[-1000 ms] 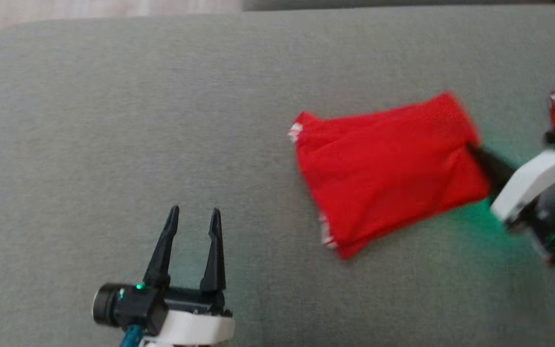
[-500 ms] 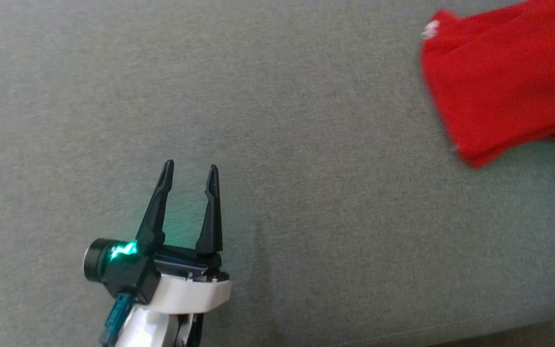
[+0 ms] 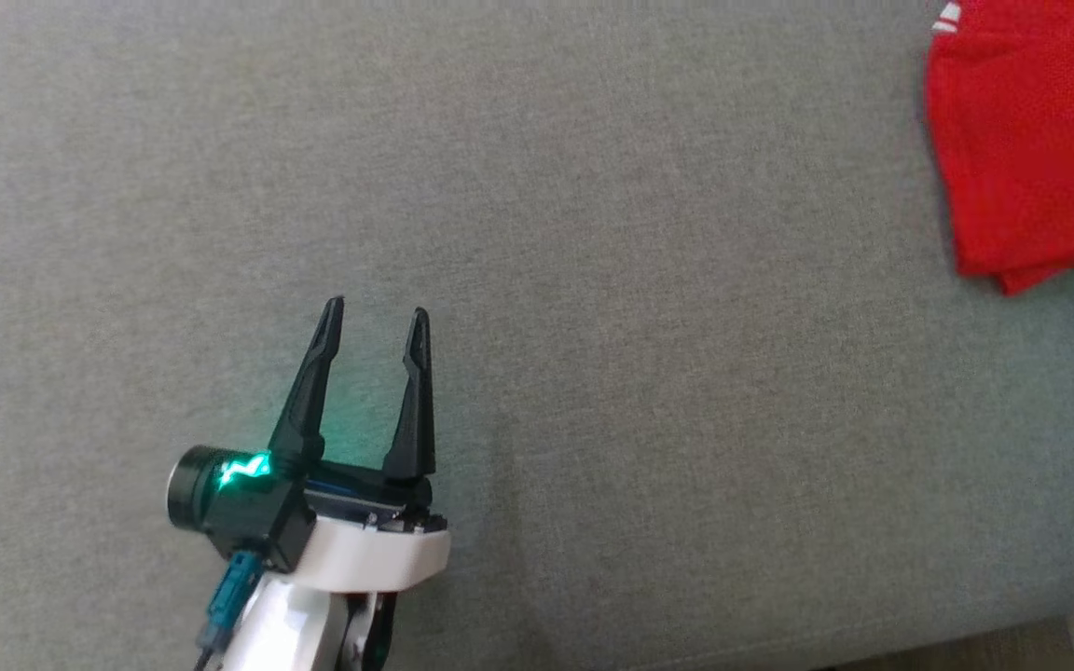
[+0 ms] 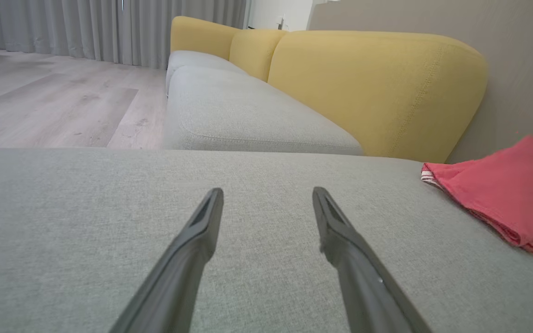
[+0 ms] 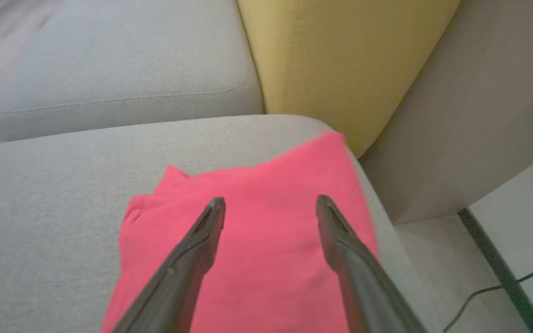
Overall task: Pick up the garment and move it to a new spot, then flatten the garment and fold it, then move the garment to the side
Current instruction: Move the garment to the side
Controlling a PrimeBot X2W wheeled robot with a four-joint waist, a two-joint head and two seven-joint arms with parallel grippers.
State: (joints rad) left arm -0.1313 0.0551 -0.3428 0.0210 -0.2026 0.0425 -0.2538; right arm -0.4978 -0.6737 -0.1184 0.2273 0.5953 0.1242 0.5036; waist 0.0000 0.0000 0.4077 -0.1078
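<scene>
Folded red fabric garment (image 3: 1026, 140): solid bright red in head view, pinker red in both wrist views. Striped hem trim (image 3: 947, 17) at one corner: white and red. Flat grey woven cushion (image 3: 593, 233): plain mid grey, fine heathered weave, no print, faint green tint by the LED. Left gripper (image 3: 378, 308): black fingers, white wrist shell, black camera barrel, green light, teal plug. Right gripper (image 5: 270, 200): dark grey fingers. Rounded mustard-yellow sofa back (image 4: 363, 88): plain. Pale wood-plank floor (image 4: 53, 101): greyish beige grain. Pleated grey curtains (image 4: 86, 23). Thin black cable (image 5: 493, 289).
</scene>
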